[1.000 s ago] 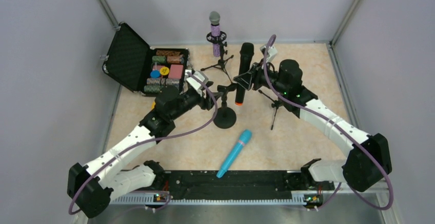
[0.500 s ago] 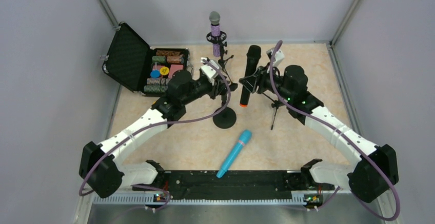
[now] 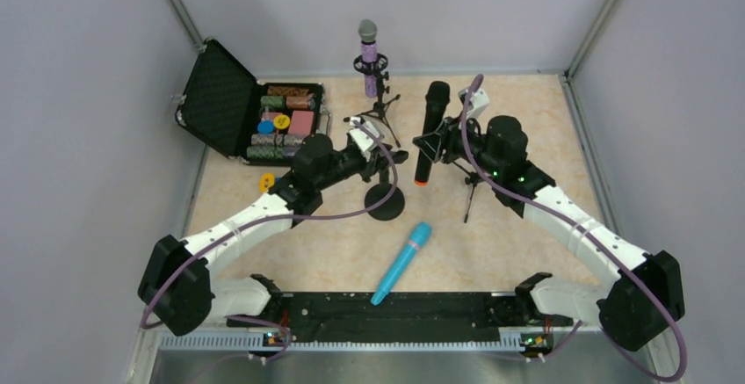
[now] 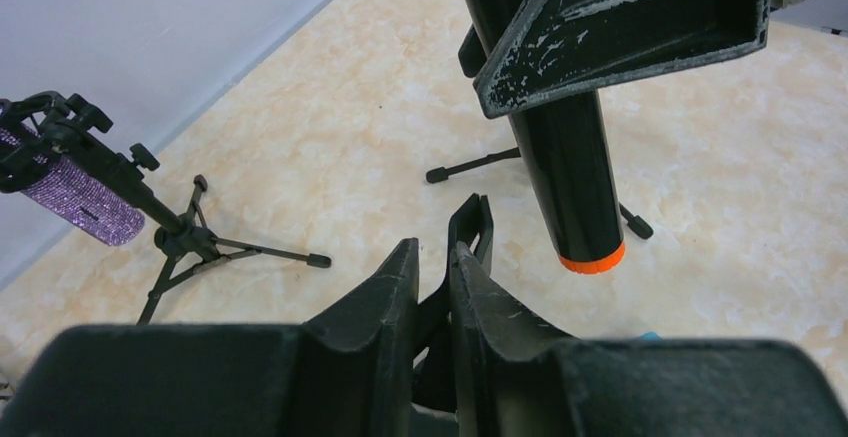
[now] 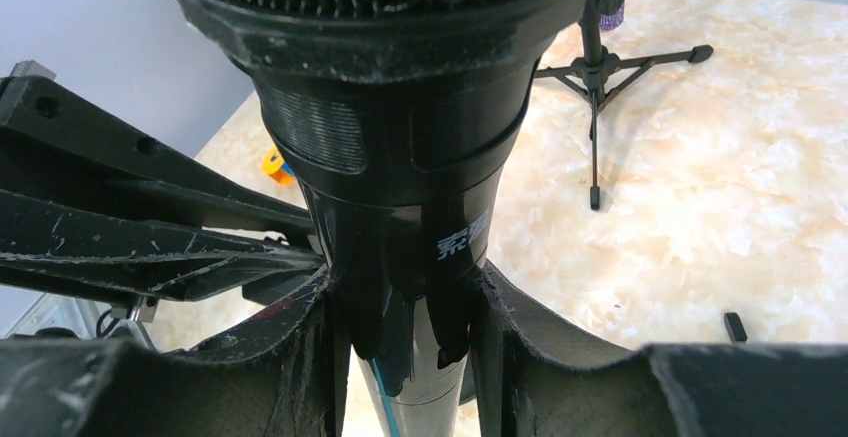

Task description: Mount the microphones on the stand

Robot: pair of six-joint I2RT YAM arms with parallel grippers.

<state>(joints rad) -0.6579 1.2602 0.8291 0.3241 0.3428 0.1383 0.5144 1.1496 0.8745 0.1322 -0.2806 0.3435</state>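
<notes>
The left gripper (image 3: 379, 157) pinches the clip of the round-base stand (image 3: 385, 202); just to its right the black microphone (image 3: 430, 125) hangs upright, orange end down, clasped by the right gripper (image 5: 400, 302). Seating should go best with the orange end centred over the clip, then lowered straight

The top view looks down from above and behind the arms, far enough back to take in the whole table (image 3: 474, 252), with the bases at 6 o'clock. The left wrist view sits close behind its fingers (image 4: 370, 307) at the stand (image 4: 472, 229), with the black mic (image 4: 570, 187) at 1 o'clock. The right wrist view is hard against that mic's head, looking down its length. All three views share that mic.
</notes>
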